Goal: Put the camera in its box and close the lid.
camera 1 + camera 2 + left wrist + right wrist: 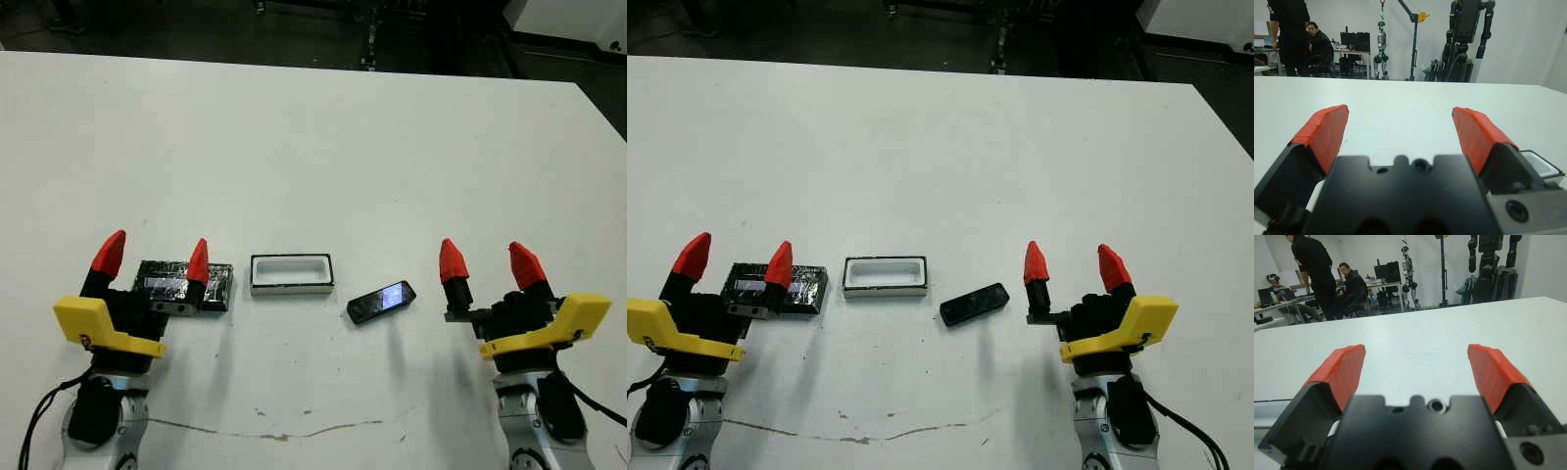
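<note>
Both end effectors (pixel 155 255) (pixel 485 260) spread, lid (pixel 220 285), box (pixel 292 287), camera (pixel 381 302), no legible txt

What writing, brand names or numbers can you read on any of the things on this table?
None can be read.
The camera: glossy face, only a bluish reflection.
The lid: speckled, with a pale strip; no legible letters.
The box: plain black rim.
The yellow parts of each gripper: no markings visible.

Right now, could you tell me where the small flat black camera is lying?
The small flat black camera lies on the white table right of centre, between the black-rimmed box and the open right gripper, touching neither.
</note>
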